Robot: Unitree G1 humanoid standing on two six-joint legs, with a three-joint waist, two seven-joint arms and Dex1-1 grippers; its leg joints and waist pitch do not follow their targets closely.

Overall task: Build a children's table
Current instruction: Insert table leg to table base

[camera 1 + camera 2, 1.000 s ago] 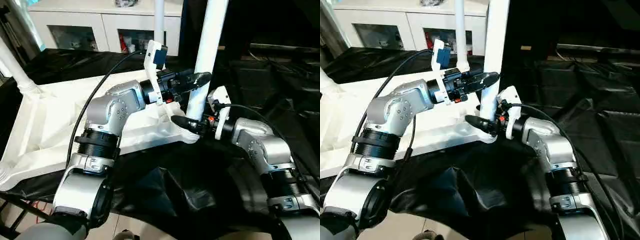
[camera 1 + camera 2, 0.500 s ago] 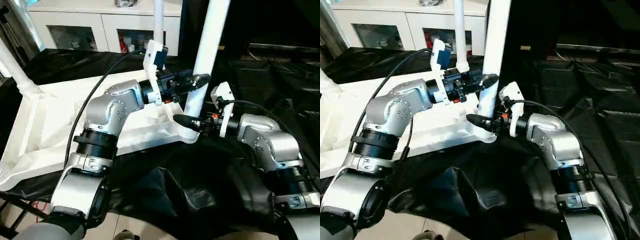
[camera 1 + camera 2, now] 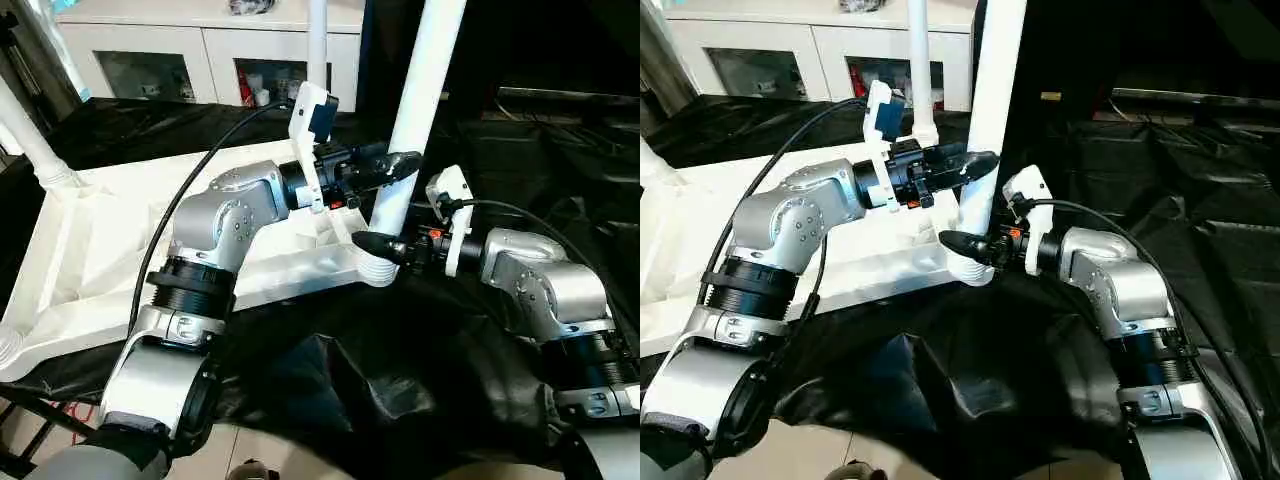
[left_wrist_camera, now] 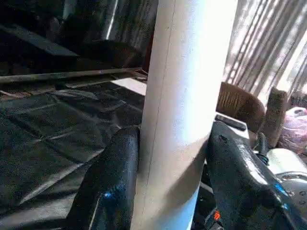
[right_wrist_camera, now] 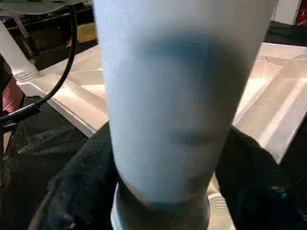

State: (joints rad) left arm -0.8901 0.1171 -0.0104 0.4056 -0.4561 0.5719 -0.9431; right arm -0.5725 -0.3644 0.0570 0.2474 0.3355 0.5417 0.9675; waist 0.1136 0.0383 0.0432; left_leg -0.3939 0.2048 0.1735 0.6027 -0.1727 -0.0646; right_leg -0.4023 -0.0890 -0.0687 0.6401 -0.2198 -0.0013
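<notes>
At frame centre, both end effectors clasp one leg (image 3: 415, 120) standing in the near corner socket of the upturned table top (image 3: 90, 250): left end effector (image 3: 392, 170) higher, right end effector (image 3: 375, 245) near its base. Seating it looks underway; next, press straight down.

Leg (image 3: 415, 120) upright in table (image 3: 90, 250) near corner socket — cabinet (image 3: 200, 45) behind.
</notes>
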